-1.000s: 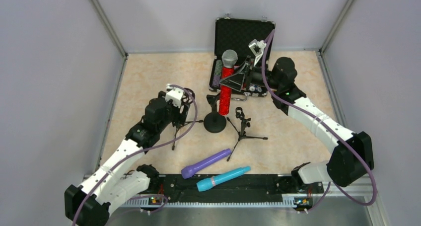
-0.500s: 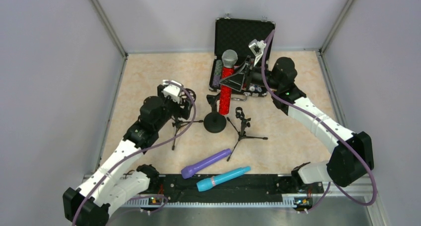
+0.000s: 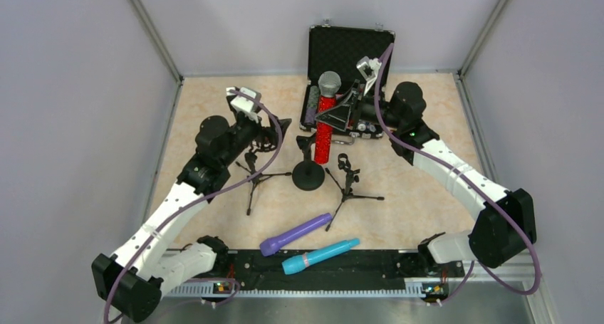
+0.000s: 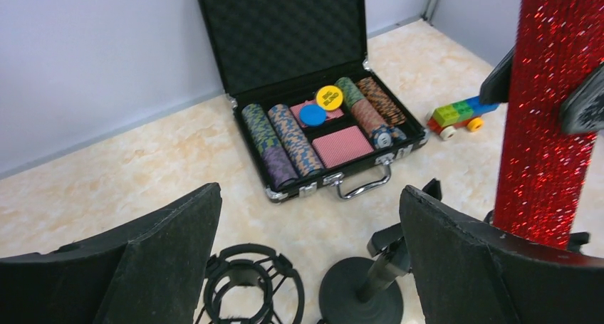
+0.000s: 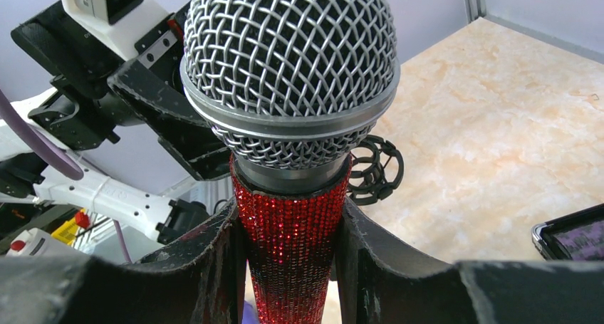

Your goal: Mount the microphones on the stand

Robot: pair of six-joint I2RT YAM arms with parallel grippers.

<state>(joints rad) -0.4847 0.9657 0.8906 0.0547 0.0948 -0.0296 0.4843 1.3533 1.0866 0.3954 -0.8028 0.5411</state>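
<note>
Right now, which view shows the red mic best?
Right wrist: the red mic fills the frame, mesh head and body, clamped between the right gripper's fingers. Top shows it small, upright; left wrist, just a strip of body.

Red microphone (image 3: 324, 133) upright, purple microphone (image 3: 295, 234), turquoise microphone (image 3: 322, 255) lying, seemingly apart

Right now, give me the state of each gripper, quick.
Left gripper: open, holding nothing.
Right gripper: closed on the red microphone.
</note>
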